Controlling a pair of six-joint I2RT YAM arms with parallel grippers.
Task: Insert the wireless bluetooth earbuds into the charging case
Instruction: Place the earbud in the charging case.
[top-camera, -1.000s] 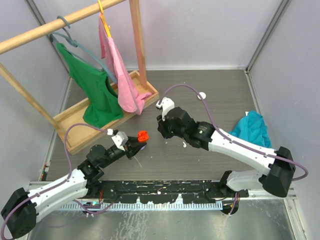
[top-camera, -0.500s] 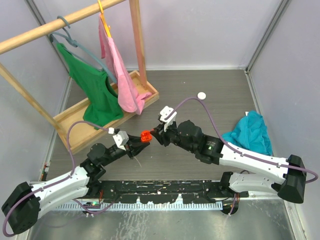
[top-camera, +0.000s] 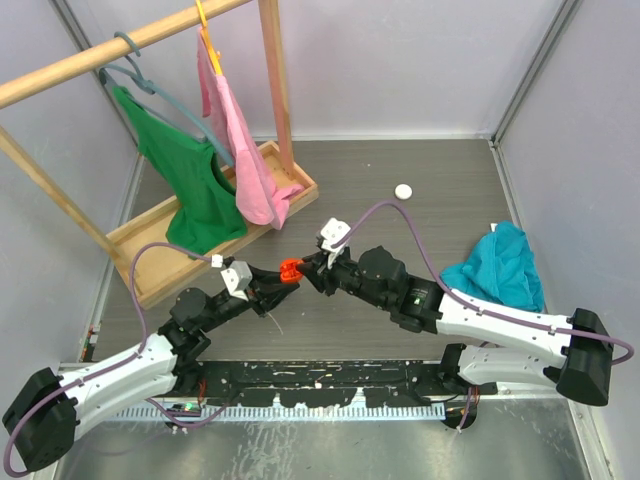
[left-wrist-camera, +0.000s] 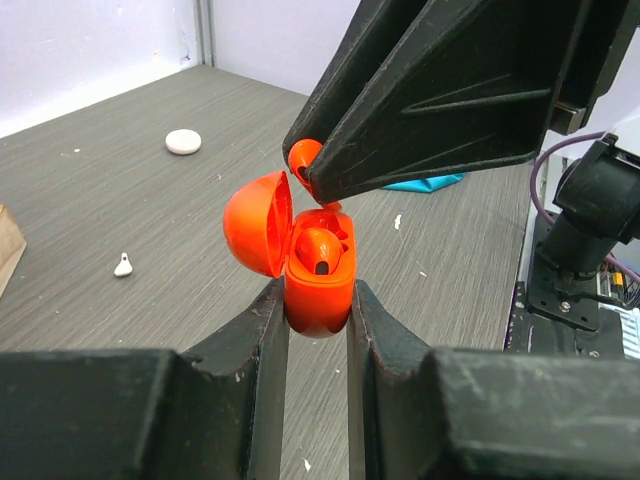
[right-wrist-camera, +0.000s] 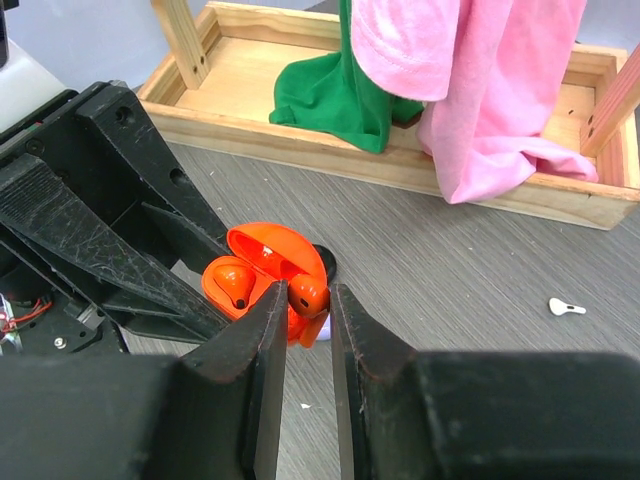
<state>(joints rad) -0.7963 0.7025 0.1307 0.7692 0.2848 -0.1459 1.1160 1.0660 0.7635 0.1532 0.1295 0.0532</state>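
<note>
My left gripper is shut on a red charging case and holds it upright above the table, with its lid swung open. One red earbud sits in the case. My right gripper is shut on a second red earbud and holds it right at the case's open top, beside the seated bud. In the top view the two grippers meet at the case in the middle of the table.
A white earbud lies loose on the table. A white round case lies at the back. A wooden rack with green and pink clothes stands at the left. A teal cloth lies at the right.
My right gripper has come up and left with the red earbud to the open case. My left gripper has held the case nearly in place.
</note>
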